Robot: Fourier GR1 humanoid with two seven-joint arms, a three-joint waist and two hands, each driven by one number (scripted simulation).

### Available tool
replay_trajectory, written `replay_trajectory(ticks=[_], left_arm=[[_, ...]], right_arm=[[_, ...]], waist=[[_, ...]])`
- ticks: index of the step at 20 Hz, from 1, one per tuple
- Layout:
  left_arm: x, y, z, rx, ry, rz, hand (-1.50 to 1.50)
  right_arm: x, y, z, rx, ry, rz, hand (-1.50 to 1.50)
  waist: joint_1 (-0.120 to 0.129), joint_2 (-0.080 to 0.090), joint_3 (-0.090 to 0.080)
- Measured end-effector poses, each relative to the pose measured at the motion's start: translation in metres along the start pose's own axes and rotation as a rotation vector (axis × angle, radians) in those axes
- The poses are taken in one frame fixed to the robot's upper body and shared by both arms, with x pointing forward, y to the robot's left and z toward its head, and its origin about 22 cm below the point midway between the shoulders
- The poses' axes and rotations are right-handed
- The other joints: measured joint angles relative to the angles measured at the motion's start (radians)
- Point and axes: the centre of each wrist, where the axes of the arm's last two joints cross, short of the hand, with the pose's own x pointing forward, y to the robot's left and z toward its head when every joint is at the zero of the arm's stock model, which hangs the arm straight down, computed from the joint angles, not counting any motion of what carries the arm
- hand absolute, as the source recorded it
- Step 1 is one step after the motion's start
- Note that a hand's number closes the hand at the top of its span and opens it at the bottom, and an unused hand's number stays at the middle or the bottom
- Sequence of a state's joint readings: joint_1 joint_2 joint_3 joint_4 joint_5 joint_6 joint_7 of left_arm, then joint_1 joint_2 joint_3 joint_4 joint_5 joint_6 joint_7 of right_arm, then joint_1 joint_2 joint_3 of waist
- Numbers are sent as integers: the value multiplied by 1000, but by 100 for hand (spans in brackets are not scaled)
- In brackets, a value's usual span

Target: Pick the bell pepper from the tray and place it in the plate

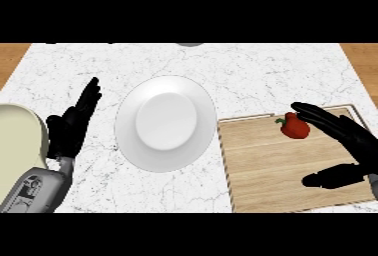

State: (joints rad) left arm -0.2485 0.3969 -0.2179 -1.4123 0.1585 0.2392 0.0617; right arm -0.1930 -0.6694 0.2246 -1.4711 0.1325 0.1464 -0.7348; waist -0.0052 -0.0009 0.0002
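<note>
Right hand [353, 150], nearest item: open over the wooden tray [295, 170], fingers just right of the red bell pepper [295, 126] at the tray's far end, plate [166, 123] further left; left hand [72, 125] open, to the left of the plate.

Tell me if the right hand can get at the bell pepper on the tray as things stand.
Probably yes. The right hand is open over the wooden tray, its fingers reaching right beside the red bell pepper, thumb spread below. Nothing else lies on the tray between them.
</note>
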Motion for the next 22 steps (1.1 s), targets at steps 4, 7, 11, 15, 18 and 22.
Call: replay_trajectory(ticks=[4, 7, 11, 15, 18, 22], left_arm=[[0, 0, -1, 6, -1, -4, 0], [0, 4, 0, 2, -1, -5, 0], [1, 3, -2, -2, -2, -1, 0], [2, -4, -3, -8, -1, 3, 0], [0, -1, -5, -13, -3, 4, 0], [6, -4, -9, -20, -4, -1, 0]], right_arm=[[16, -44, -2, 92, 85, 154, -150], [29, -66, -2, 187, 178, 247, -150], [43, -84, -19, 276, 271, 316, -150], [44, -83, -29, 344, 349, 359, -150], [36, -75, -34, 372, 385, 365, -150], [23, -68, -44, 401, 407, 368, -150]], waist=[[-3, -2, -1], [-3, -3, -2], [4, -1, -2], [8, 0, -1], [9, 1, -1], [11, 2, 0]])
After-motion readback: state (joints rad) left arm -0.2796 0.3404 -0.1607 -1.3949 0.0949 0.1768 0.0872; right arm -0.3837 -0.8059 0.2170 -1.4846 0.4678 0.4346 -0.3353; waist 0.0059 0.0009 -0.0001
